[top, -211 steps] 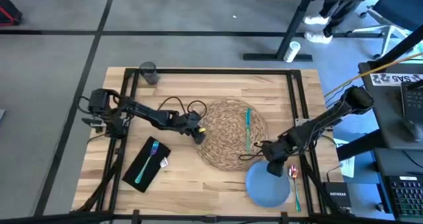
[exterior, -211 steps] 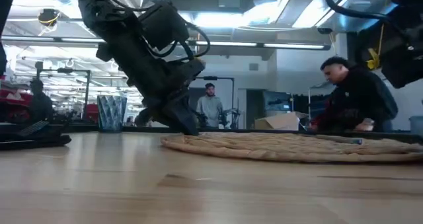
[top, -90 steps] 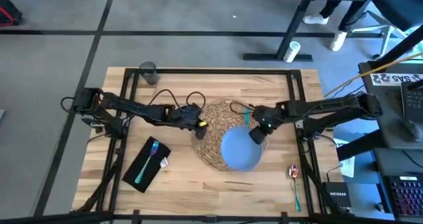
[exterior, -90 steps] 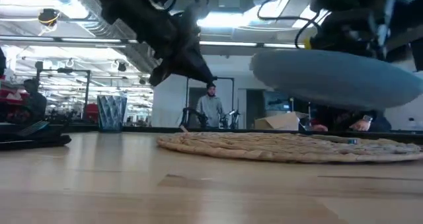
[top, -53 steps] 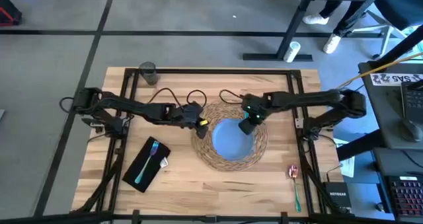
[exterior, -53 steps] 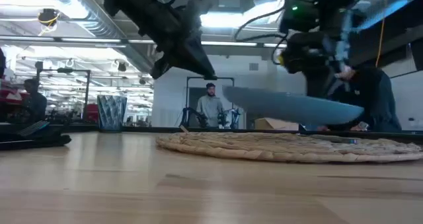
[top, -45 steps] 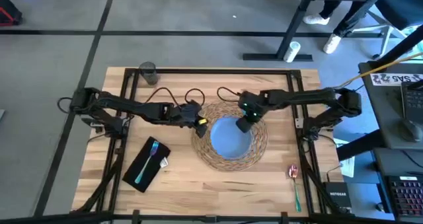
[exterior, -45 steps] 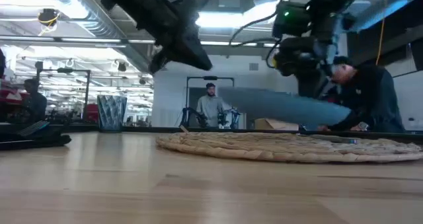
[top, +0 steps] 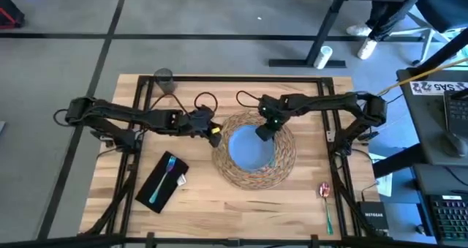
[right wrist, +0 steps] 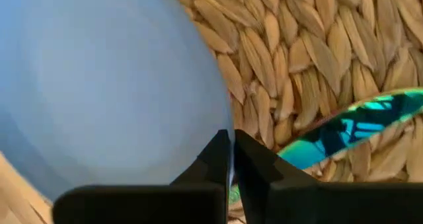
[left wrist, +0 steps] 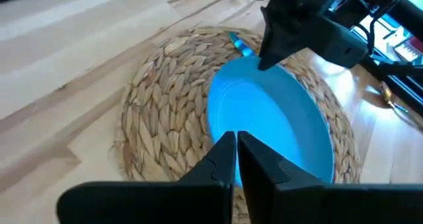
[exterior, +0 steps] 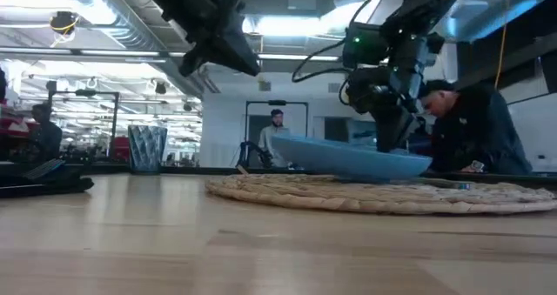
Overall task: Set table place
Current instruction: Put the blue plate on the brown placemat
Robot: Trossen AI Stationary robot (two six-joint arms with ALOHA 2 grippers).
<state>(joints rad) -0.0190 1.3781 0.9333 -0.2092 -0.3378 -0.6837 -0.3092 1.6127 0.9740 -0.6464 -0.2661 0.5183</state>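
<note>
Right claw (top: 261, 134) pinches the round blue plate's (top: 247, 150) rim over the round woven straw placemat (top: 284, 157). Left claw (top: 216, 134) hangs clenched, empty, beside the placemat.

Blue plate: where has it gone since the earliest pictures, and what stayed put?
The right gripper, shut on the blue plate's rim, carried it from the table's near right corner onto the woven placemat, where it now sits low and tilted. The left gripper lifted off the placemat's left edge. The black napkin with its fork, the glass and the cutlery at right stayed.
</note>
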